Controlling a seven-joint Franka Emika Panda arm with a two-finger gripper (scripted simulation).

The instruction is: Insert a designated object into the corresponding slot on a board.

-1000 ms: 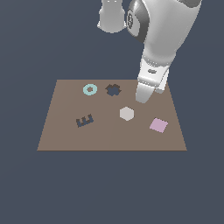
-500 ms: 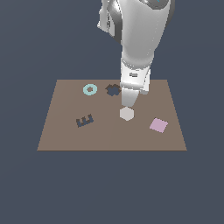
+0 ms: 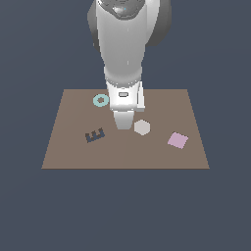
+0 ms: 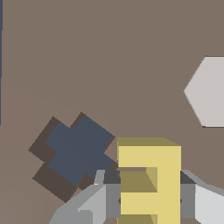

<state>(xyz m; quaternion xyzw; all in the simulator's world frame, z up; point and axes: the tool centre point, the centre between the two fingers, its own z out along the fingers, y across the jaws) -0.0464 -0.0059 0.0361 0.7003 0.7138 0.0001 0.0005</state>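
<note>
Above the board [image 3: 68,147], gripper [image 4: 148,197] clamped on yellow E [image 4: 148,179], beside cross-shaped recess [image 4: 74,153]; white hexagon [image 3: 142,127] near, E slot [image 3: 95,135] well apart.

Your exterior view looks down at the whole board [image 3: 73,147]; your wrist view hovers close above, sharing the white hexagon [image 3: 142,127].

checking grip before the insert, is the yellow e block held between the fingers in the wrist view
Yes, the yellow E block sits clamped between the two grey fingers, above the brown board.
</note>
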